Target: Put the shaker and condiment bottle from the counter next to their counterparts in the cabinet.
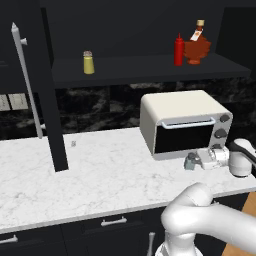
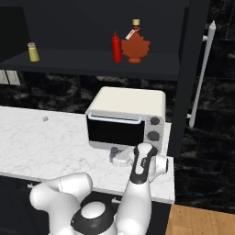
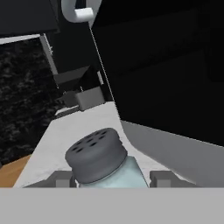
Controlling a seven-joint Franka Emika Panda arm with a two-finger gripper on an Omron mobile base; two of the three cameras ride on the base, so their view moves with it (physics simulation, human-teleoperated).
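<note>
From the left base view, the white marble-patterned table point(image 1: 100, 175) carries a cream toaster oven point(image 1: 185, 122), and the pincer point(image 1: 196, 161) sits at the small pale blue-grey shaker point(image 1: 190, 161) on the table just in front of it, below the dark wall cabinet point(image 1: 150, 67). In the right base view, the slim red squeeze bottle point(image 2: 116, 47) stands on the cabinet shelf just beside the squat brown bottle point(image 2: 135, 46), with the yellow shaker point(image 2: 33, 52) well apart at the shelf's far left. In the hand view, the shaker's grey perforated cap point(image 3: 96, 155) lies between the two fingertips point(image 3: 61, 178), but I cannot tell whether they are clenched on it.

Grey-capped pale blue shaker point(image 3: 105, 164)

shaker point(image 1: 190, 161) on counter point(image 1: 100, 170) before toaster oven point(image 1: 182, 122); condiment bottle point(image 1: 178, 50) beside brown bottle point(image 1: 196, 47) on cabinet point(image 1: 150, 67) shelf
</note>
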